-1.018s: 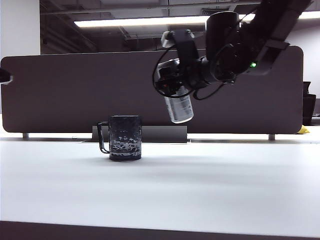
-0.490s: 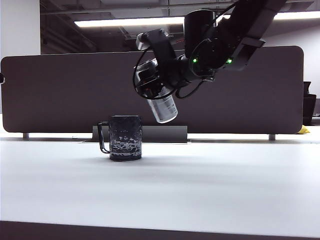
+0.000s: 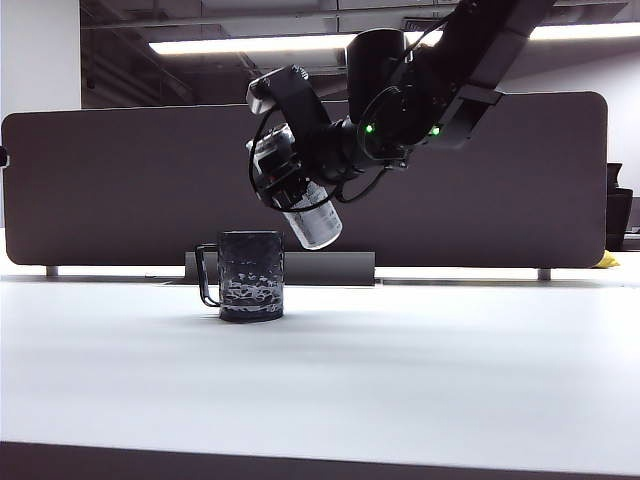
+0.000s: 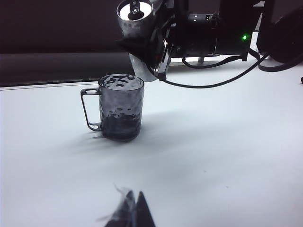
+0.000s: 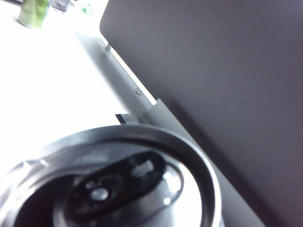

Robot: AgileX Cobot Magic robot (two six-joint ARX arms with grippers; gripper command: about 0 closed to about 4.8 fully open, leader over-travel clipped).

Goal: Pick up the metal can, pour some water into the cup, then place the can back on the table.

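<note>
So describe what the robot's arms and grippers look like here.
The right arm is black, with bulky rounded joint housings, small green indicator lights near the wrist, and thin black cables looping around the right gripper, a black, boxy unit. Of the left gripper, only two dark, tapered fingertips show, pressed together, with whitish wear or tape on one.

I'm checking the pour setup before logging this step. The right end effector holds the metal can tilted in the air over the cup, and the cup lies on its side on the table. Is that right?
Not quite. The cup stands upright on the table, handle to one side, as the exterior view shows. The rest holds: the right end effector holds the metal can tilted above it.
</note>
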